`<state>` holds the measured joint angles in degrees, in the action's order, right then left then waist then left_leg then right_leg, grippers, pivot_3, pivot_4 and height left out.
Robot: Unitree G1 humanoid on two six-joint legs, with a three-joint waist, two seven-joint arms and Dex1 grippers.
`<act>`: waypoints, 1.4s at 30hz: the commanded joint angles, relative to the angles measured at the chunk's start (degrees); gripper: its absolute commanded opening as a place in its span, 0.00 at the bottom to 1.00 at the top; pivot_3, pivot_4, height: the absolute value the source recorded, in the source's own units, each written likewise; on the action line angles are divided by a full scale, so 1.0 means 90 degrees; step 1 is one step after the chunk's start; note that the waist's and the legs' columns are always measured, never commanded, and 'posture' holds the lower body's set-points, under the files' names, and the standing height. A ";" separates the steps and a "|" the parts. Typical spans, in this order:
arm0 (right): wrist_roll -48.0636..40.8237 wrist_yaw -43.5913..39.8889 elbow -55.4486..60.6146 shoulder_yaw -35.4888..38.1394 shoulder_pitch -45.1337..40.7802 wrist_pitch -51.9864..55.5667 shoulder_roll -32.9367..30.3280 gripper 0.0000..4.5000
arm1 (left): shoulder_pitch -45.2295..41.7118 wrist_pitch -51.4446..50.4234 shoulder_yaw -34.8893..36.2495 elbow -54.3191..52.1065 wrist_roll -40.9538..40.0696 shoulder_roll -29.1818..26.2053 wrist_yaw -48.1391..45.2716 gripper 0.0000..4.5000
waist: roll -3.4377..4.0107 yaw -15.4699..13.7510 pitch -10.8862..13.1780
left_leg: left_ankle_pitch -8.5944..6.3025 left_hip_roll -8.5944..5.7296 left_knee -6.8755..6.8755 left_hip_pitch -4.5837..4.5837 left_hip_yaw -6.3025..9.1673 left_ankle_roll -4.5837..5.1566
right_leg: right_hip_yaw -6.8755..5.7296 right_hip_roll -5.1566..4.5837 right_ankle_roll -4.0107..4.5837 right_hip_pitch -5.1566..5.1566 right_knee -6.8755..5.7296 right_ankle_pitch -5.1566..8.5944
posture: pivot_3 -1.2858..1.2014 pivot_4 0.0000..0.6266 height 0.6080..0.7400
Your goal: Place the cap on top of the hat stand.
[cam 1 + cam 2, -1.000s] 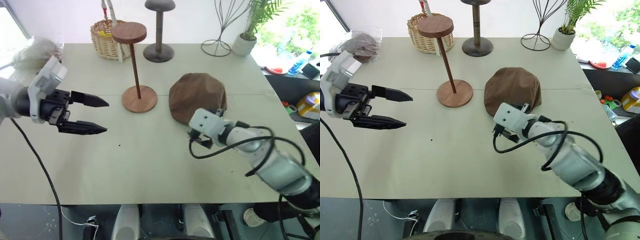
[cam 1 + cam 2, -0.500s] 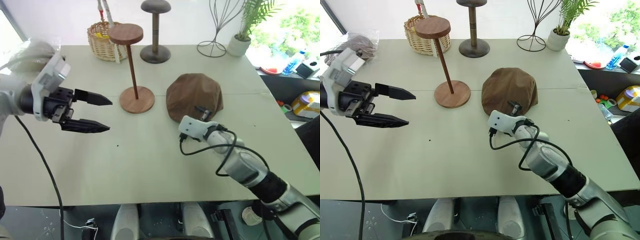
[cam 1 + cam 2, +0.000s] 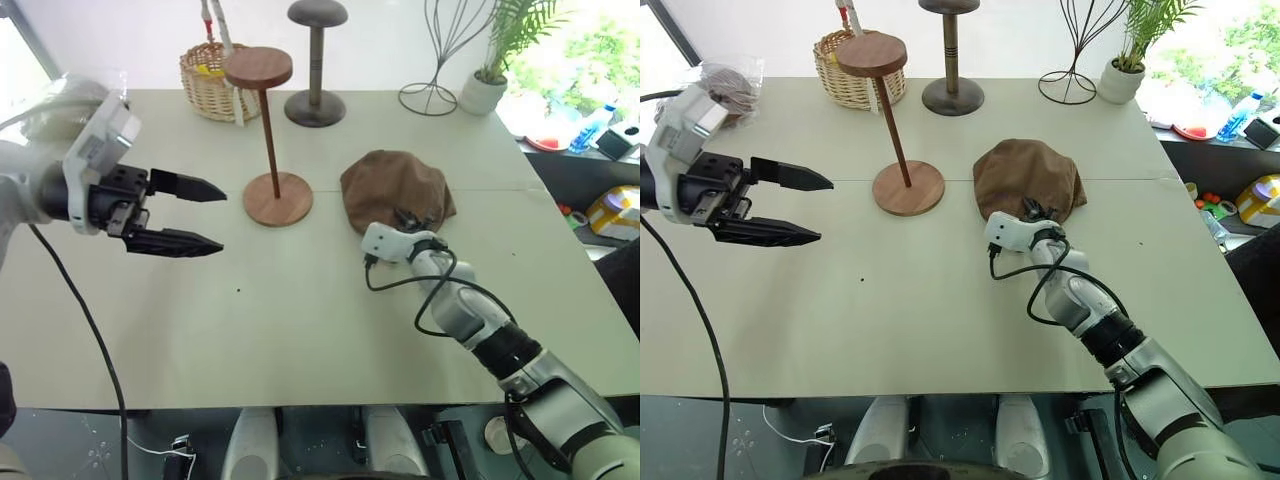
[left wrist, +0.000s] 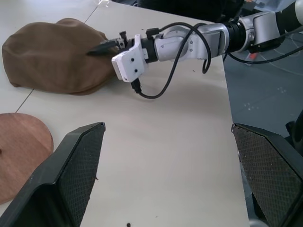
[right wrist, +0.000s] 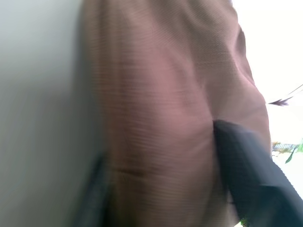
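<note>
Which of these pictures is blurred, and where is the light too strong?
Right wrist view: the cap is smeared by blur. Left eye view: daylight washes out the upper right corner, near the potted plant. Left wrist view: sharp, the cap and table are evenly lit.

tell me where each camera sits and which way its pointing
Left eye view: on the head, looking forward and down over the table; left gripper at left, right gripper at the cap.
Right eye view: the head's other eye, same scene, with the hat stand.
Left wrist view: looks between its own wide-apart fingers across the table at the right arm and cap.
Right wrist view: pressed close to the cap's fabric, one dark finger over it.
Shared: the cap appears in all four.
</note>
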<state>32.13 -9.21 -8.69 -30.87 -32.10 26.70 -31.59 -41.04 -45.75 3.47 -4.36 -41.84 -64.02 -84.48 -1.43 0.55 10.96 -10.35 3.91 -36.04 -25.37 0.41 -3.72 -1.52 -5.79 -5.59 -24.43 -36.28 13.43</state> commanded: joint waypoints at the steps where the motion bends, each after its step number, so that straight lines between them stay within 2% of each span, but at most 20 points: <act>1: 0.0055 -0.0244 -0.0030 0.0217 0.0156 -0.0035 0.0029 0.08 | -0.0047 0.0015 0.0238 -0.0063 -0.0062 -0.0003 0.0055 1.00 | 0.0000 0.0027 0.0000 | 0.0000 0.0000 0.0002 0.0001 0.0000 0.0000 | 0.0000 0.0000 -0.0001 0.0000 0.0000 0.0000 | 0.52 0.24 0.91; 2: 0.0078 -0.0243 -0.0030 0.0274 0.0179 -0.0056 0.0056 0.01 | -0.0025 0.0021 0.0255 -0.0071 -0.0064 0.0006 0.0075 1.00 | 0.0000 0.0030 0.0000 | 0.0000 0.0000 0.0003 0.0002 0.0000 0.0000 | 0.0000 0.0000 -0.0001 0.0000 0.0000 0.0001 | 0.52 0.24 0.91; 9: 0.0039 -0.0444 0.0308 0.0815 0.0160 -0.0278 0.0047 0.01 | 0.0123 0.0043 0.0437 -0.0107 -0.0103 0.0068 0.0278 1.00 | -0.0001 0.0025 0.0000 | 0.0000 0.0001 0.0002 0.0002 0.0002 0.0000 | 0.0000 0.0002 -0.0003 0.0000 0.0000 0.0001 | 0.52 0.24 0.91; 13: -0.0042 -0.0715 0.0841 0.1330 -0.0043 -0.0371 -0.0173 0.01 | 0.0235 -0.0166 0.0819 -0.0171 -0.0322 0.0113 0.0599 1.00 | 0.0007 0.0026 0.0007 | 0.0000 0.0001 0.0003 0.0001 0.0002 0.0000 | 0.0000 0.0002 -0.0003 -0.0002 0.0000 0.0001 | 0.52 0.24 0.91; 18: -0.0564 -0.1521 0.1297 0.2138 -0.1126 -0.0724 -0.0755 0.01 | 0.0477 -0.0513 0.1589 -0.0374 -0.0703 0.0085 0.1189 1.00 | 0.0038 0.0041 0.0032 | 0.0000 0.0001 0.0003 -0.0005 0.0002 0.0000 | 0.0001 0.0002 -0.0004 -0.0010 0.0000 0.0001 | 0.52 0.24 0.91; 22: -0.0850 -0.1930 0.0712 0.2258 -0.2600 -0.1406 -0.0965 0.01 | 0.0441 -0.0874 0.2258 -0.0366 -0.1116 0.0050 0.1692 1.00 | 0.0040 0.0092 0.0033 | 0.0000 0.0003 0.0025 0.0000 0.0002 0.0000 | 0.0001 0.0007 -0.0005 -0.0022 -0.0003 0.0001 | 0.52 0.24 0.91; 27: -0.1011 -0.1900 -0.0775 0.2022 -0.4487 -0.2294 -0.0301 0.01 | 0.0561 -0.0900 0.2797 -0.0189 -0.1148 -0.0225 0.1856 1.00 | 0.0039 0.0185 0.0033 | 0.0001 0.0006 0.0050 0.0003 0.0003 0.0000 | 0.0001 0.0014 -0.0038 -0.0030 -0.0005 -0.0006 | 0.52 0.24 0.91; 31: -0.0998 -0.1630 -0.1996 0.1817 -0.5432 -0.3138 0.0406 0.01 | 0.0669 -0.0845 0.3007 -0.0168 -0.1136 -0.0351 0.1948 1.00 | 0.0038 0.0237 0.0032 | 0.0001 0.0006 0.0059 0.0003 0.0003 0.0000 | 0.0001 0.0014 -0.0039 -0.0032 -0.0003 -0.0006 | 0.52 0.24 0.91; 38: -0.1107 -0.1518 -0.2701 0.1669 -0.6022 -0.3738 0.1519 0.01 | 0.0976 -0.0970 0.3391 -0.0390 -0.1272 -0.0416 0.2139 1.00 | 0.0038 0.0220 0.0032 | 0.0003 0.0006 0.0077 0.0001 0.0003 -0.0004 | 0.0001 0.0014 -0.0040 -0.0039 -0.0005 -0.0008 | 0.52 0.24 0.91; 42: -0.1105 -0.1561 -0.2441 0.1582 -0.5821 -0.3743 0.1829 0.01 | 0.1126 -0.1010 0.3539 -0.0493 -0.1338 -0.0434 0.2237 1.00 | 0.0034 0.0212 0.0030 | 0.0004 0.0006 0.0081 -0.0001 0.0003 -0.0005 | 0.0001 0.0014 -0.0040 -0.0040 -0.0005 -0.0008 | 0.52 0.24 0.91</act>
<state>22.81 -23.94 -33.82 -17.22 -83.73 -6.55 -15.48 -30.97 -54.77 32.78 -7.35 -52.96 -66.37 -64.76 -1.13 2.46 11.23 -10.32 3.97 -35.31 -25.37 0.44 -3.77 -1.52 -5.66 -5.95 -24.79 -36.32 13.36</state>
